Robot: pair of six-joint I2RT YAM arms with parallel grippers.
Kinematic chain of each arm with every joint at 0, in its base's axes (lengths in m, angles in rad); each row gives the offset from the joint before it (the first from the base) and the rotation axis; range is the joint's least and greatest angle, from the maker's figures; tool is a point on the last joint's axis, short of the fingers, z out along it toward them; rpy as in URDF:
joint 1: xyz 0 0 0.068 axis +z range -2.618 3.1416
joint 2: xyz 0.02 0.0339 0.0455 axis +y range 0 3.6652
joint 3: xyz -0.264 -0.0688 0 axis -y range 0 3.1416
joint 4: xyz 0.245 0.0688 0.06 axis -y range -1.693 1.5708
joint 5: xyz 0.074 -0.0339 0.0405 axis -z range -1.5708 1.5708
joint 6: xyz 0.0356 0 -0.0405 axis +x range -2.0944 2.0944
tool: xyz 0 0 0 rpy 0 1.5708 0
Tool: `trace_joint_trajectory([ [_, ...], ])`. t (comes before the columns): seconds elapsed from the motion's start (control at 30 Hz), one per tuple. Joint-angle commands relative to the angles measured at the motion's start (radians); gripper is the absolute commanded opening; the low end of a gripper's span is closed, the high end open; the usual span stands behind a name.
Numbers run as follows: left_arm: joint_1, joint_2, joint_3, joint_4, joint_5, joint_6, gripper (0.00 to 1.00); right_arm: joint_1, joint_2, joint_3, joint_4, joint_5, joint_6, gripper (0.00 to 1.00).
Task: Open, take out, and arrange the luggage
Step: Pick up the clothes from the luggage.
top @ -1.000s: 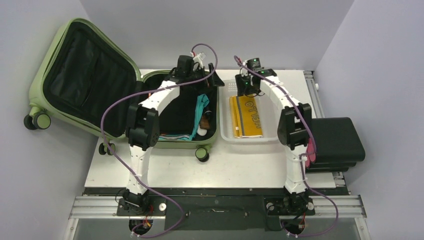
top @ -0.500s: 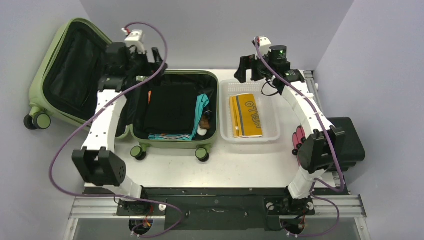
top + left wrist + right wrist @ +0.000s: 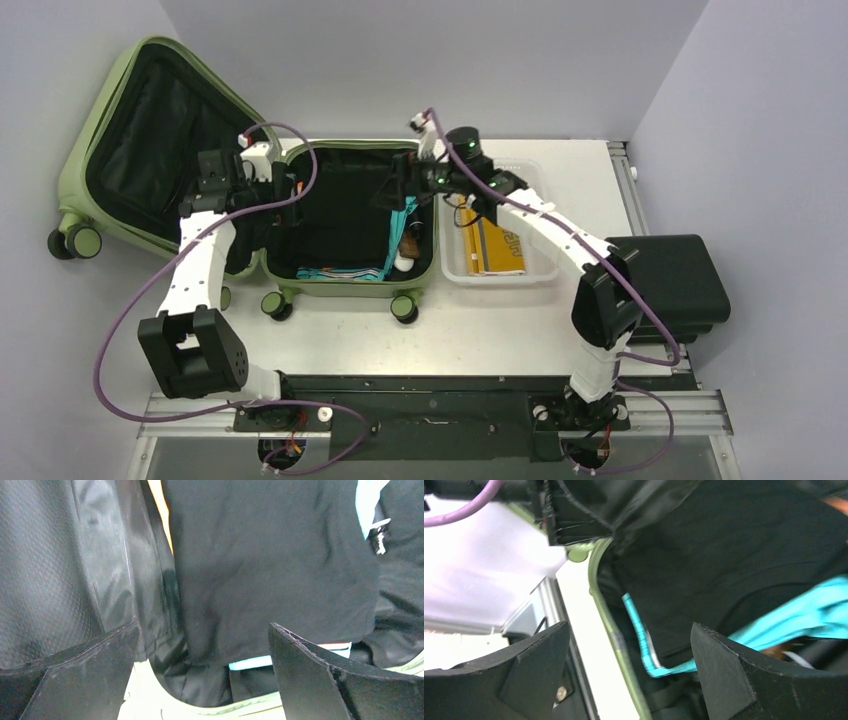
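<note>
Right gripper (image 3: 629,672) spread wide, empty, over black garment (image 3: 724,565) beside teal cloth (image 3: 804,615). Left gripper (image 3: 202,672) spread, empty, near hinge side. Luggage (image 3: 340,288) open on table (image 3: 480,330), lid leaning left. Lower right gripper, pinch single garment edge, lift clear of rim, go to basket (image 3: 540,240).

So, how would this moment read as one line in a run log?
luggage: lid open | left gripper: open, above black garment | right gripper: open, near teal cloth | basket: yellow item inside
</note>
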Motion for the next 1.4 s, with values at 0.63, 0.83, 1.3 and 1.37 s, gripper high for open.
trace_joint_trajectory([
  [0.63, 0.08, 0.047, -0.177, 0.053, 0.182, 0.101, 0.96, 0.116, 0.137, 0.012, -0.212, 0.164, -0.133, 0.81],
  [0.83, 0.084, 0.097, -0.202, 0.094, 0.238, 0.063, 0.96, 0.115, 0.188, -0.06, -0.052, 0.103, 0.098, 0.79],
  [1.3, 0.121, 0.183, -0.166, 0.102, 0.298, 0.029, 0.96, 0.098, 0.3, -0.065, 0.24, -0.04, 0.404, 0.75],
  [1.37, 0.121, 0.194, -0.154, 0.112, 0.297, 0.021, 0.96, 0.087, 0.304, -0.077, 0.328, -0.041, 0.475, 0.73],
])
